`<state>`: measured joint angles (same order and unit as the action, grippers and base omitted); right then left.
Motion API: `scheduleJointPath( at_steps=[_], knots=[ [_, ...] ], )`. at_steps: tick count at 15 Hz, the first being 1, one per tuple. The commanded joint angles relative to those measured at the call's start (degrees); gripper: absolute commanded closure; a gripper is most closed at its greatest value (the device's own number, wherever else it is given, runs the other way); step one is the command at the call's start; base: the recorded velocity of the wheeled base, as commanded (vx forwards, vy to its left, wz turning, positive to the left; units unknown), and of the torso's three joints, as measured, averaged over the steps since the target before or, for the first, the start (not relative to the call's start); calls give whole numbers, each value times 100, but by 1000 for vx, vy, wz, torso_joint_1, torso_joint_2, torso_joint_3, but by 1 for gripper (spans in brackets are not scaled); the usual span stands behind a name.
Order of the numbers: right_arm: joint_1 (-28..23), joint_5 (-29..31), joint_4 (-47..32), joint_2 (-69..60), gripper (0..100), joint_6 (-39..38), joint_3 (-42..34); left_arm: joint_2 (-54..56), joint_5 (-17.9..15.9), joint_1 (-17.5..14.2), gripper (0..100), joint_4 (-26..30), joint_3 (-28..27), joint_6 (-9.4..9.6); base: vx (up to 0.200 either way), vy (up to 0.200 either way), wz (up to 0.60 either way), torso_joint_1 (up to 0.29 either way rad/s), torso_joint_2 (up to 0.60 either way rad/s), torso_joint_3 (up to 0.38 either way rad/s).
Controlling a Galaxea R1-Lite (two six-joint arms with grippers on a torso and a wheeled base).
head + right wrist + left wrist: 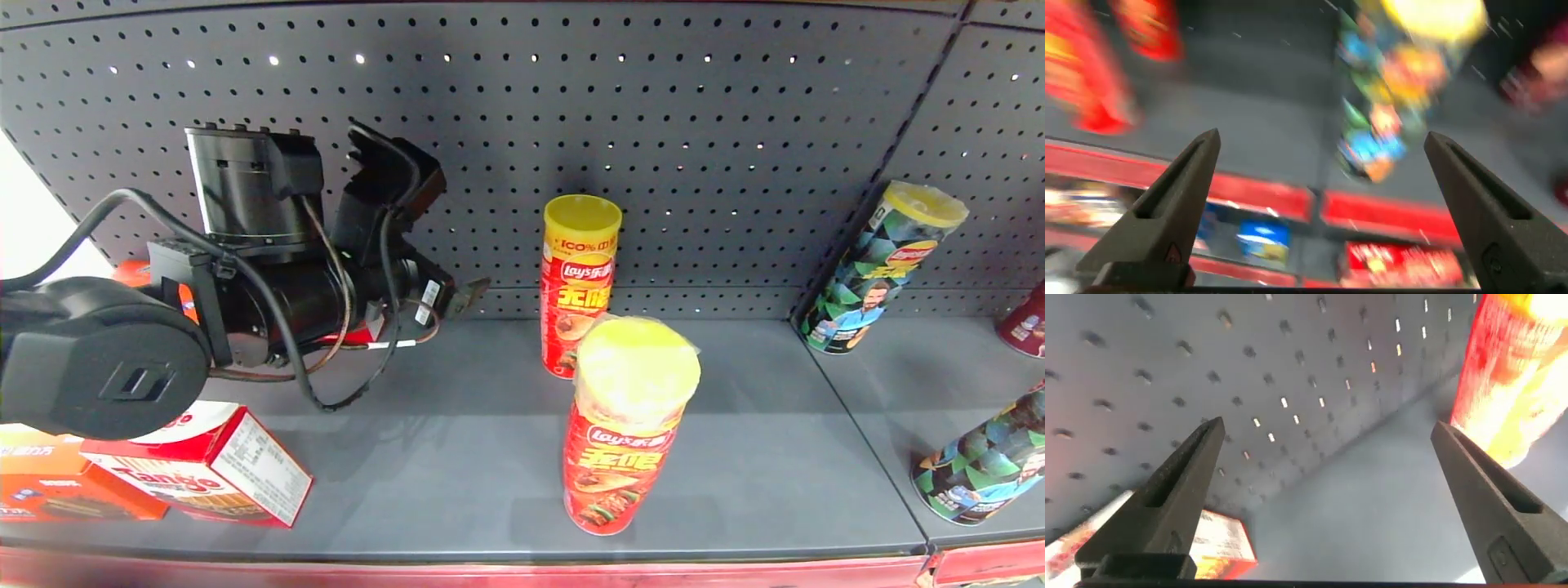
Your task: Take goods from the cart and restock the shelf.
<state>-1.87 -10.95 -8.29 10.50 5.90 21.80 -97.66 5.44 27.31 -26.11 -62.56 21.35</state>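
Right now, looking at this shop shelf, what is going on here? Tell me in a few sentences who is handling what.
A two-armed robot is restocking a grey shelf. Its left gripper is open and empty, over the shelf's left part near the pegboard back. The right gripper is open too and holds nothing. Two red chip cans with yellow lids stand upright mid-shelf: the rear can and the front can. A red-and-white box lies at the front left.

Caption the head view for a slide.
Open left claw over the shelf, rear can and front can standing beside it.
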Motion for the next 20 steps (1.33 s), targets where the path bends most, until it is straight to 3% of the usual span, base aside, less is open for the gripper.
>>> scheduleJointPath(
  at_steps=[1,5,7,10,11,13,17,20],
  knots=[
    [72,-997,-261,1086,0,-36,1187,80,1,3,0,-254,253,10,0,0,0,0,0,0],
    [81,-1858,-199,2071,0,245,1600,177,-16,3,0,-526,587,10,0,0,0,0,0,0],
    [362,-1999,-164,2668,0,684,1696,212,-25,-15,0,-544,578,1,0,0,0,0,0,0],
    [1487,-1586,-76,3459,0,851,2039,239,-25,-15,0,-553,587,1,0,0,0,0,0,0],
    [1549,-1542,-76,3494,0,860,2057,239,-25,-15,0,-553,596,1,0,0,0,0,0,0],
    [2744,-663,460,4162,0,843,2224,256,-25,-24,0,-606,605,-8,0,0,0,0,0,0],
    [3298,-268,1339,5120,0,843,2259,379,-34,-50,0,-623,798,-8,0,0,0,0,0,0],
    [3438,-188,1435,5446,0,843,2373,432,-43,-68,0,-632,842,-166,0,0,0,0,0,0]
  ],
)
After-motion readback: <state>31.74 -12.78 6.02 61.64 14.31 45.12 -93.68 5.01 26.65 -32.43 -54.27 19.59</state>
